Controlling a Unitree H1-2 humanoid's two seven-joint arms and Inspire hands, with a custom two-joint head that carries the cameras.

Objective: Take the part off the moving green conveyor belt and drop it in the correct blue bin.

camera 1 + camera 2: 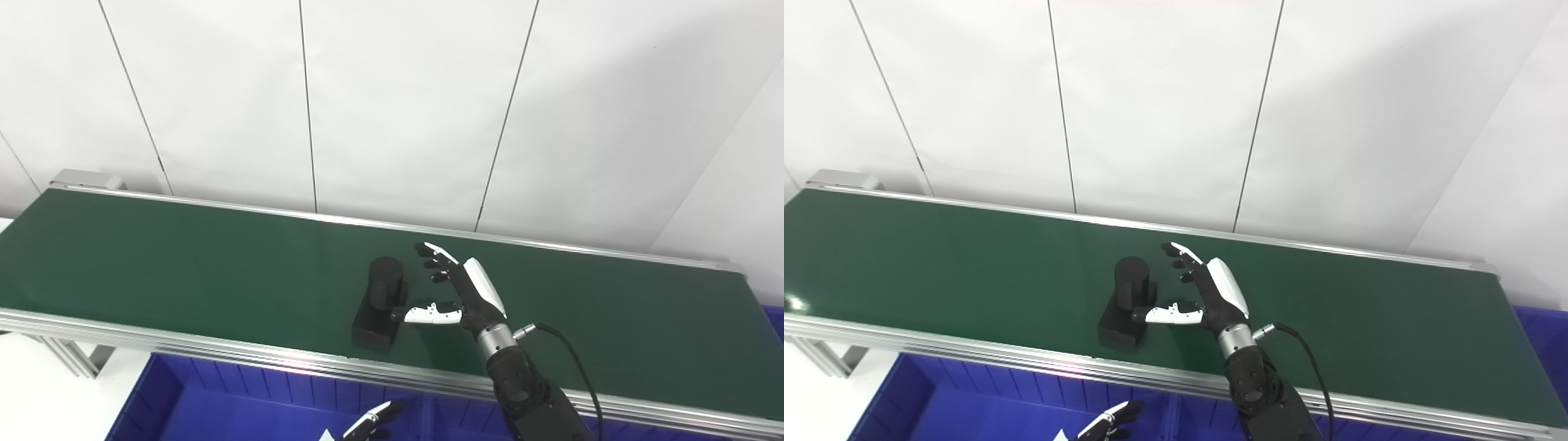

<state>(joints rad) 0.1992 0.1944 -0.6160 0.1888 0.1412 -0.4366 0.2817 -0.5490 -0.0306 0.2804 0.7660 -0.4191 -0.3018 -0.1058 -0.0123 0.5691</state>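
A long dark green conveyor belt with a smooth matte surface runs across the scene, framed by ribbed silver aluminium rails, with wide bare belt to the left and right of the work. Near the belt's front rail sits the matte black part, a rectangular block base with a short upright cylinder on its far end. The right hand, black with white and silver shells, is spread open just right of the part, holding nothing, its thumb tip at the part's side, whether touching cannot be told. Below the front rail lies a ribbed blue plastic bin. Only the left hand fingertips show at the bottom edge, its state unclear.
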